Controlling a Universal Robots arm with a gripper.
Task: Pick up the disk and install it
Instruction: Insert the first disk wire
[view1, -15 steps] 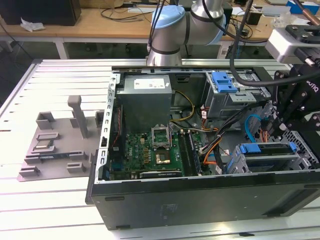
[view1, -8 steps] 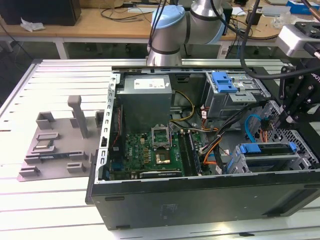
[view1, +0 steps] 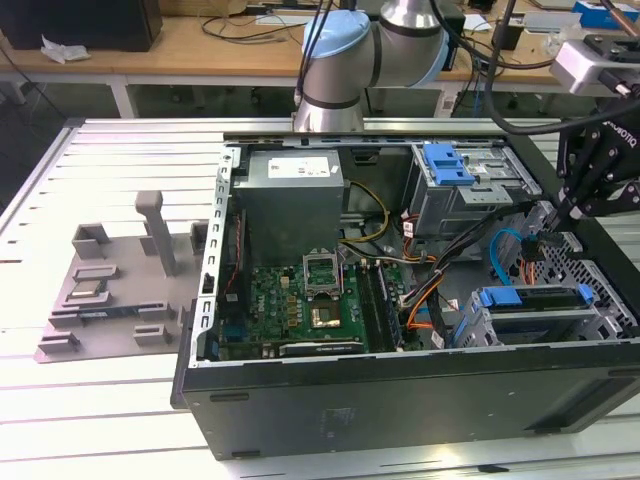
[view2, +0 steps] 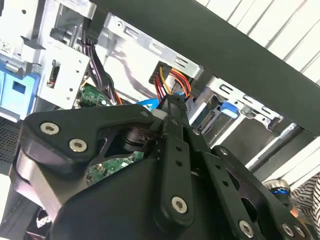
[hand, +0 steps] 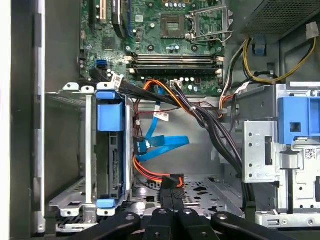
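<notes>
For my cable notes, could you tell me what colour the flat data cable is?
Blue, clearest in the first wrist view: flat data cable.

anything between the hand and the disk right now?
Yes. Orange and blue cables cross the gap between the hand and the disk, which sits in the grey cage.
</notes>
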